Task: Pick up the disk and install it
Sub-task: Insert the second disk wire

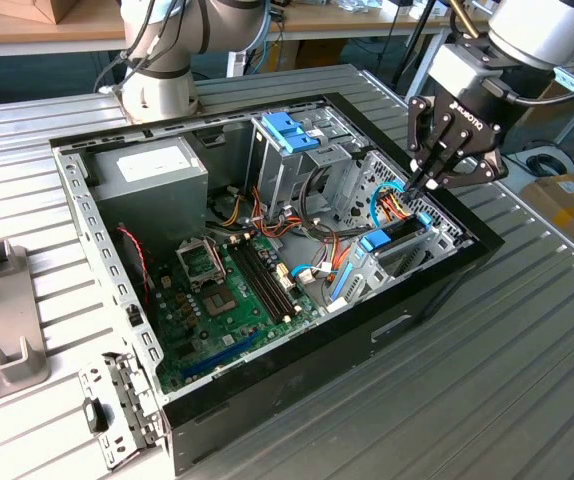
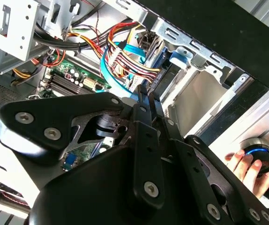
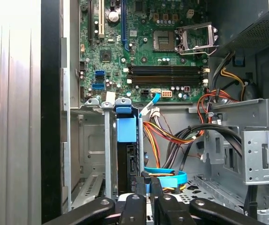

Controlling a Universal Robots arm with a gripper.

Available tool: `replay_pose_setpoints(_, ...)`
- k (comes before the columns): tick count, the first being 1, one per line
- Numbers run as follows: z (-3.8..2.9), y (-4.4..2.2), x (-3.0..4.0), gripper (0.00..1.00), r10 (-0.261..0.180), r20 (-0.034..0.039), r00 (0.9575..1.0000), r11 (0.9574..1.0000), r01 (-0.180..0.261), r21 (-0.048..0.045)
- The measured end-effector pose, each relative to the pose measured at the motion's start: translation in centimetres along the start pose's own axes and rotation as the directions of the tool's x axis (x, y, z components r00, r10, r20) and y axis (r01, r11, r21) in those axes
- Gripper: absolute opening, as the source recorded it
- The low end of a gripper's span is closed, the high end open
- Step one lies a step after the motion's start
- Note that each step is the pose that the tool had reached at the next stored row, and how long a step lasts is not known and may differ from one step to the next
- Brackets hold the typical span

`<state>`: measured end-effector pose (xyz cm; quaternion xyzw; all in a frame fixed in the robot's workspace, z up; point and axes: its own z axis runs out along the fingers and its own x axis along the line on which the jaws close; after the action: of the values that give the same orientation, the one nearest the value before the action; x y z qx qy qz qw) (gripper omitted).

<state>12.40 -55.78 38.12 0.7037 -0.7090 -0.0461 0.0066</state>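
Hovering over the drive bay corner of the open black desktop computer case, the black claw has its fingers drawn together, nothing between them that I can see.

The disk, a flat dark grey metal hard drive with a light blue plastic bracket, stands on edge in the grey sheet-metal bay straight below the claw tips, apparently seated in its slot; in the exterior view the blue bracket sits just under and beside the claw.

Handling, my read: rigid, fairly dense for its size, smooth metal faces so likely slippery. Shock-sensitive, no knocks. Best hold looks like the blue bracket tab at the top edge, since the flanks are shut in by bay walls.

Blue flat cable and a red-yellow-black wire bundle crowd the space right next to the claw, snag risk.

Beyond them lies the green motherboard. Case rests on a ribbed aluminium worktop. A person's hand rests on a round blue-ringed knob beside the case.
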Motion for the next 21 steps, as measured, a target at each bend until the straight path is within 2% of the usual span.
replay_pose_setpoints(21, 0.52, -0.05, 0.94, 0.16, 0.000, 0.0000, 1.0000, 1.0000, 0.000, 0.0000)
